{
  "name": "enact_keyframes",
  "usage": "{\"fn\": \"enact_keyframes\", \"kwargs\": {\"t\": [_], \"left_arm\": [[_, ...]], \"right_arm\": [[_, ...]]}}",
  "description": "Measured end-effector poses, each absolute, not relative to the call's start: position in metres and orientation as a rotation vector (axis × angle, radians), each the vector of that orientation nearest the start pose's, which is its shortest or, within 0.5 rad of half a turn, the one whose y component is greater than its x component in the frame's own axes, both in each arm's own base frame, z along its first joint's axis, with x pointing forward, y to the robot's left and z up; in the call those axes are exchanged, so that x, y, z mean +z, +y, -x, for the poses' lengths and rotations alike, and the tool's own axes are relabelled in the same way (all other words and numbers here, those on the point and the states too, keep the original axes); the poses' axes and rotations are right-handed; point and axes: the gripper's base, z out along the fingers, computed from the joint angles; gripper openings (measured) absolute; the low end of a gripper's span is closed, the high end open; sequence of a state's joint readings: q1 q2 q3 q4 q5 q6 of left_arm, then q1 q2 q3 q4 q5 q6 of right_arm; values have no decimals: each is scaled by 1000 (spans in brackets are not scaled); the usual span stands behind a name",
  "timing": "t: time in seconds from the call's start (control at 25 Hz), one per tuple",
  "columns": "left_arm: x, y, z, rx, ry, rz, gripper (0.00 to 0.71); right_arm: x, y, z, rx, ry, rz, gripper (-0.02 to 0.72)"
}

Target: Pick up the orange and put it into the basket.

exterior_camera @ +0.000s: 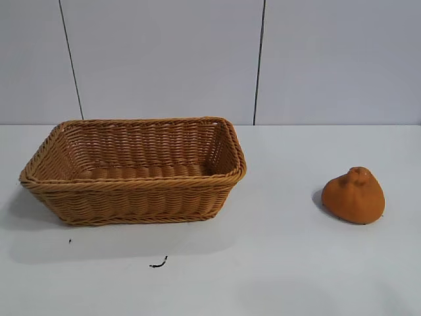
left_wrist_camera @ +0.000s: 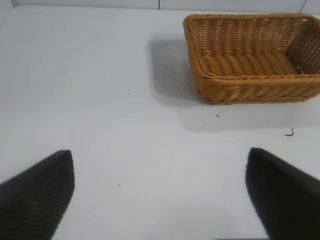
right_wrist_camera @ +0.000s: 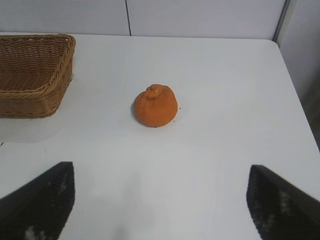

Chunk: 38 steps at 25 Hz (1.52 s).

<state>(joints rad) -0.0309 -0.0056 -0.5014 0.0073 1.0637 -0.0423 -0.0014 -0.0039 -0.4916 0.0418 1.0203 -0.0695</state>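
Observation:
The orange (exterior_camera: 354, 195) is a dull-orange lump with a knobby top, resting on the white table at the right. It also shows in the right wrist view (right_wrist_camera: 155, 105), ahead of my right gripper (right_wrist_camera: 161, 172), which is open, empty and well short of it. The basket (exterior_camera: 135, 186) is a tan woven rectangle at the left, empty inside. It also shows in the left wrist view (left_wrist_camera: 220, 89) and at the edge of the right wrist view (right_wrist_camera: 50, 80). My left gripper (left_wrist_camera: 160, 157) is open and empty, far from the basket. Neither gripper shows in the exterior view.
A small black scrap (exterior_camera: 158, 264) and a dark speck (exterior_camera: 70, 241) lie on the table in front of the basket. The table's right edge (right_wrist_camera: 295, 95) runs well beyond the orange. A grey panelled wall (exterior_camera: 210, 59) stands behind the table.

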Motion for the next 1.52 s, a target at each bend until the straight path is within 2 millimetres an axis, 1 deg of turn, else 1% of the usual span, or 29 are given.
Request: {"fn": "enact_keyframes", "kwargs": {"t": [0.52, 0.6, 0.68, 0.76, 0.8, 0.92, 1.04, 1.16, 1.28, 1.32, 1.48, 1.52], "left_arm": [[277, 1, 6, -37, 2040, 12, 666], [277, 1, 6, -37, 2040, 12, 666], [277, 1, 6, -37, 2040, 12, 666], [277, 1, 6, -37, 2040, 12, 666], [277, 1, 6, -37, 2040, 12, 666], [277, 1, 6, -37, 2040, 12, 666], [277, 1, 6, -37, 2040, 12, 666], [277, 1, 6, -37, 2040, 12, 666], [277, 1, 6, -37, 2040, 12, 666], [277, 1, 6, -37, 2040, 12, 666], [277, 1, 6, -37, 2040, 12, 666], [277, 1, 6, -37, 2040, 12, 666]], "right_arm": [[280, 1, 2, -26, 2000, 68, 638], [285, 1, -3, -20, 2025, 61, 638], [292, 1, -16, -6, 2091, 40, 638], [299, 1, -32, 8, 2166, 17, 638], [302, 1, -43, 13, 2218, 8, 638], [309, 1, -78, 21, 2356, -5, 638], [314, 1, -120, 25, 2484, -8, 638], [313, 2, -167, 43, 2604, -22, 638], [306, 5, -214, 83, 2691, -39, 638], [306, 6, -229, 100, 2697, -47, 638], [293, 9, -287, 162, 2742, -73, 638], [286, 11, -301, 174, 2761, -76, 638]]}}
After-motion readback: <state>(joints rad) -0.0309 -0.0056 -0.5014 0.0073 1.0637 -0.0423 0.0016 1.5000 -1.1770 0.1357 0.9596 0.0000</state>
